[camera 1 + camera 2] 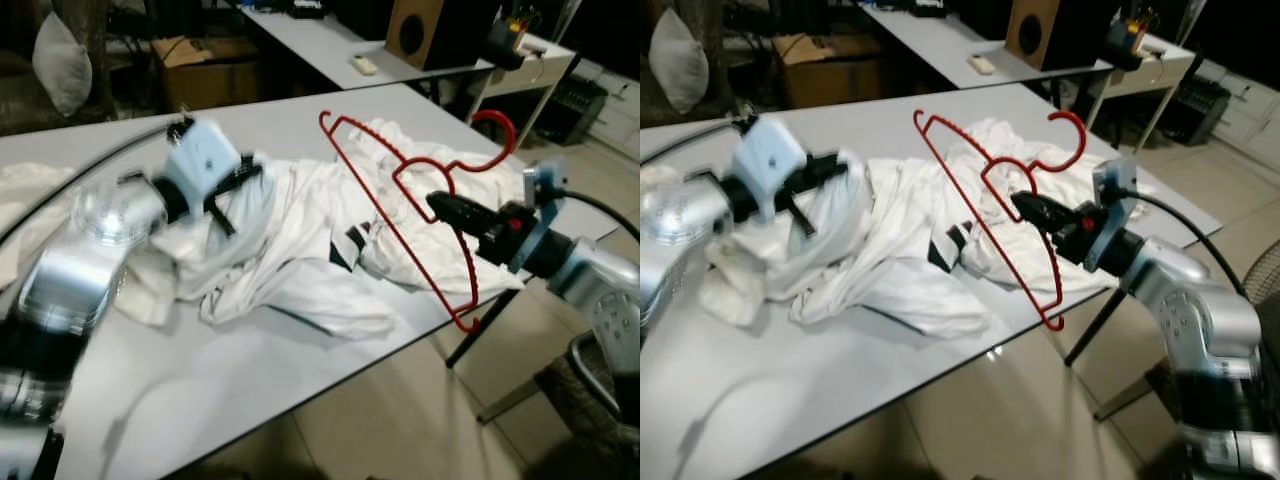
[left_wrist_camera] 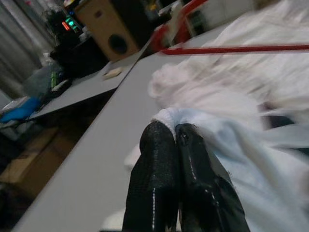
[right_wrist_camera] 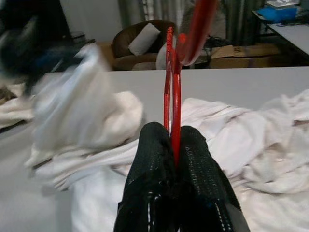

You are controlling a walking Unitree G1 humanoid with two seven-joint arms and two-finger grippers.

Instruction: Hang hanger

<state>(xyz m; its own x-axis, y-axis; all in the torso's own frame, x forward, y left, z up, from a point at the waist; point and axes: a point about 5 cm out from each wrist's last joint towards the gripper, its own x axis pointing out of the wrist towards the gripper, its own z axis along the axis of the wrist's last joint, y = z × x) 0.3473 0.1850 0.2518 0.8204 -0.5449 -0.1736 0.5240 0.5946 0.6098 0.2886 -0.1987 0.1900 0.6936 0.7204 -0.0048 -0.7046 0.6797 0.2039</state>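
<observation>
On the left, the left end effector is closed, pinching a fold of a crumpled white garment that lies spread across the grey bench. To the right, the right end effector is clamped tight on a red hanger, holding it tilted just above the garment near the bench's right edge, hook pointing up and away. Beyond stand a second table and a wooden speaker.
</observation>
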